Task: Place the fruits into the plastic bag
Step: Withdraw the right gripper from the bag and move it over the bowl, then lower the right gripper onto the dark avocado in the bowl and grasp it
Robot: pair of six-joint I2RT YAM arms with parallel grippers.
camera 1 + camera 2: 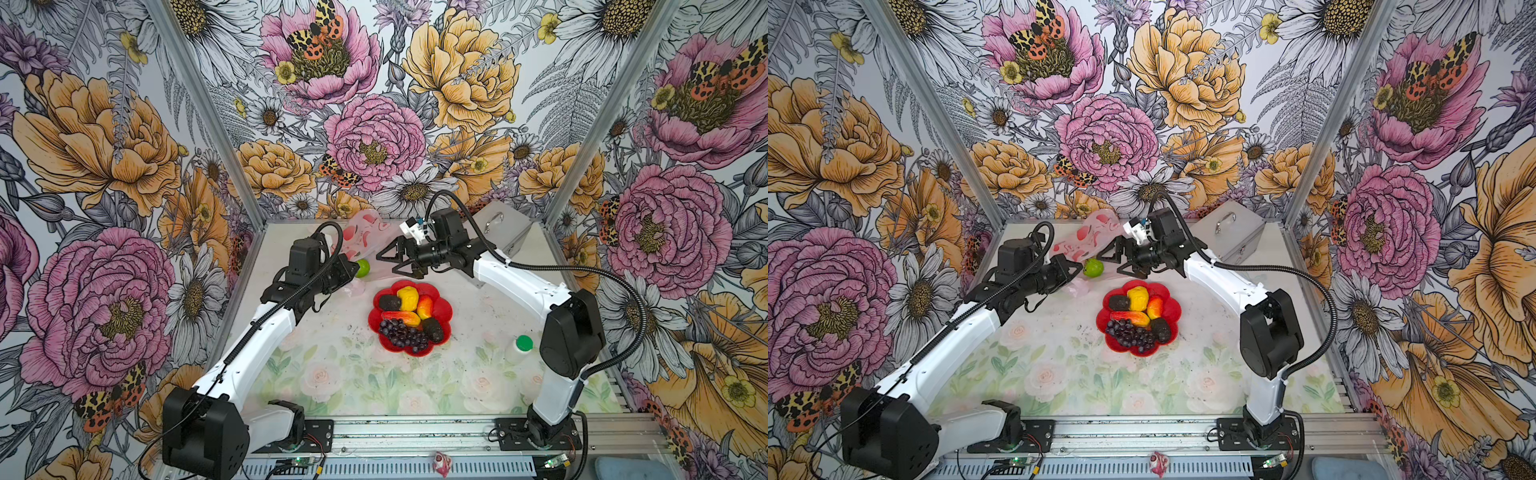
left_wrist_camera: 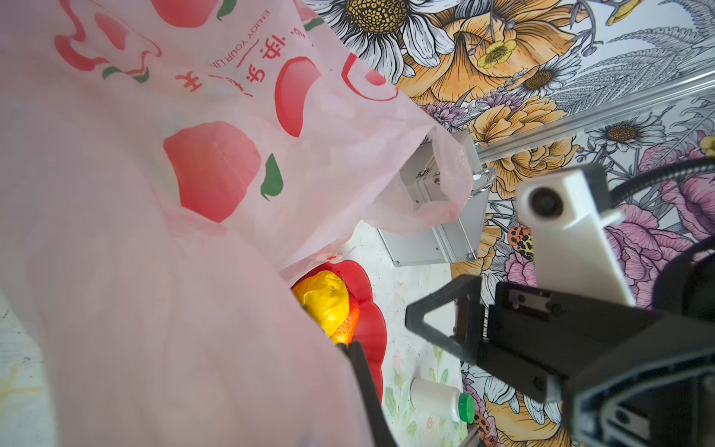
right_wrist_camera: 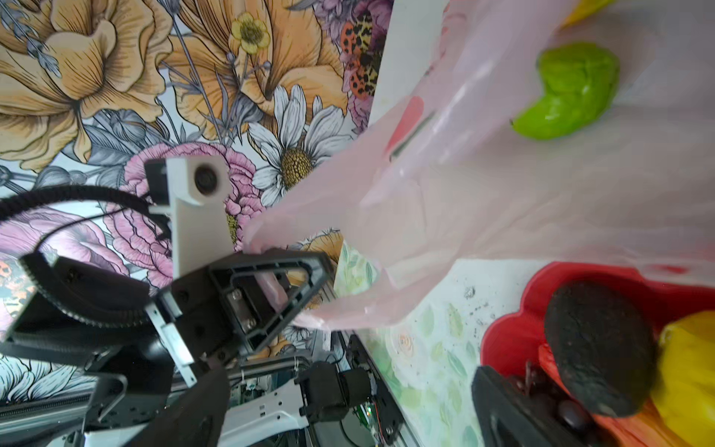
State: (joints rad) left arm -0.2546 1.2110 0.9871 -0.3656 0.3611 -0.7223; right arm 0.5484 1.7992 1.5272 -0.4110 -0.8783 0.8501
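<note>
Currently, in both top views, my left gripper is pinched shut on the pale pink plastic bag at the table's far end. The right gripper hangs just beside it, jaws spread and empty. A green bumpy fruit sits at the bag's lower edge — inside or not, I cannot tell. The yellow fruit and grape bunch lie on the red plate.

Left wrist: bag film fills most of the frame.

Right wrist: the handle loop runs into the left jaws — an avocado rests on the plate.
</note>
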